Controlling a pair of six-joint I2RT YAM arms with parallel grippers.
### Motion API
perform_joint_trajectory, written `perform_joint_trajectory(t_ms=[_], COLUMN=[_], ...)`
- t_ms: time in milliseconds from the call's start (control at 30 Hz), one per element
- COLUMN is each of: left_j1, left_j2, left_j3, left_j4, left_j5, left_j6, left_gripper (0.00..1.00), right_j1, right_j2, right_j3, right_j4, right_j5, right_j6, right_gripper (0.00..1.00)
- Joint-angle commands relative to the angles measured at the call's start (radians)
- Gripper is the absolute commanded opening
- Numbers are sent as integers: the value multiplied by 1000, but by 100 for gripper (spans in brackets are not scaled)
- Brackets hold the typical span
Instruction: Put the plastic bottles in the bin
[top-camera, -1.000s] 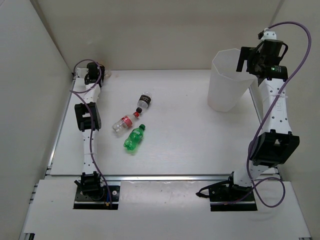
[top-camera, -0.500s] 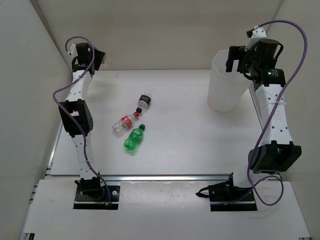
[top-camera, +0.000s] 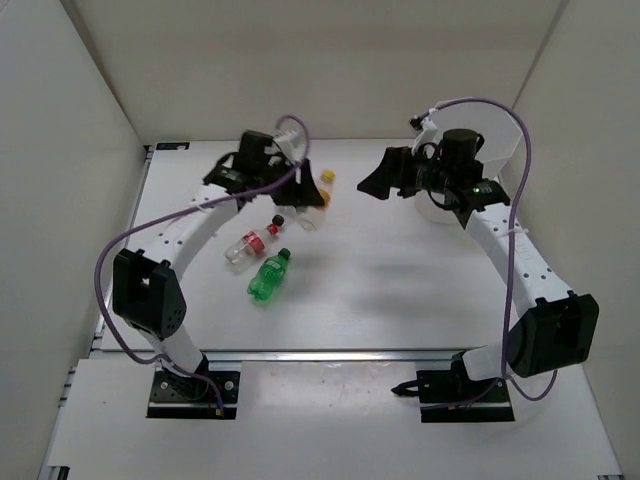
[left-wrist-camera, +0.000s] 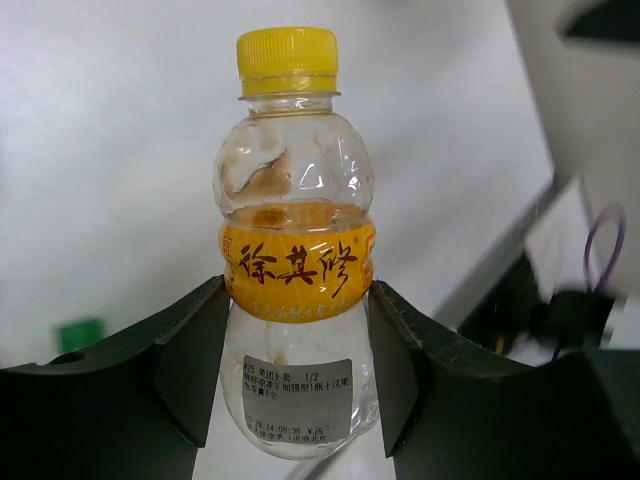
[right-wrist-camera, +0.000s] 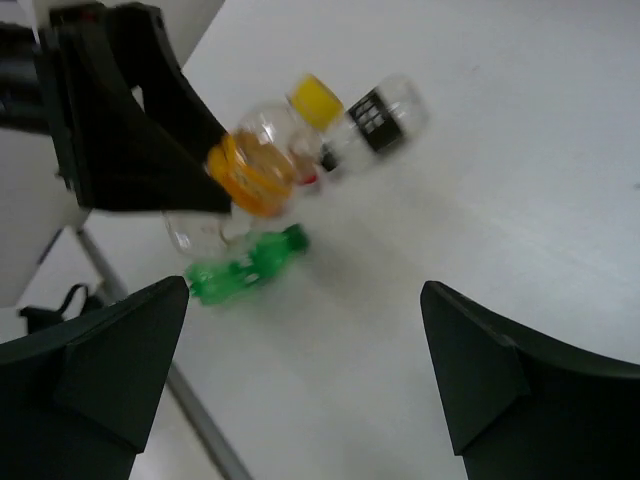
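The left gripper (left-wrist-camera: 295, 340) is closed on the small clear plastic bottle with a yellow cap and orange label band (left-wrist-camera: 295, 200). Its black fingers (left-wrist-camera: 190, 350) clamp the lower body just under the band, and the cap points away from the wrist, so the neck and upper half are left free. In the top view the yellow-capped bottle hangs above the middle of the white table (top-camera: 400, 290), well apart from the tall translucent white plastic bin (top-camera: 500, 145). The bin stands at the far right, partly hidden behind the right arm. The right gripper (right-wrist-camera: 305, 290) is spread wide and holds nothing; it faces the carried bottle from near by. Judgement: this looks like a hand-over being set up, since the bin lies on the right arm's side. Not yet binned and lying on the table are the green plastic bottle (top-camera: 268, 277), the clear bottle with a red label (top-camera: 250, 243) and the clear bottle with a black label (right-wrist-camera: 380, 110). The last of these shows blurred in the right wrist view, and only partly in the top view. Risk noted: the rounded, smooth body could slip during a transfer.
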Motion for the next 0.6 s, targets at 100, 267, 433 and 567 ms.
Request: perform_joint_trajectory(t_ms=[100, 267, 433, 567], left_j1=[-215, -207, -175, -194], left_j2=[-128, -272, -387, -421], left_j3=[-207, -335, -449, -488], left_j4=[-142, -28, 148, 203], left_j5=[86, 99, 192, 189], left_j6=[200, 142, 48, 15], left_gripper=[14, 14, 15, 16], right_j1=[62, 88, 108, 153], right_j2=[-139, -239, -299, -276], right_j3=[-197, -370, -476, -608], right_j4=[338, 374, 416, 599], right_j5=[-75, 72, 158, 130], right_j6=[298, 395, 490, 646], right_gripper=[99, 99, 99, 99])
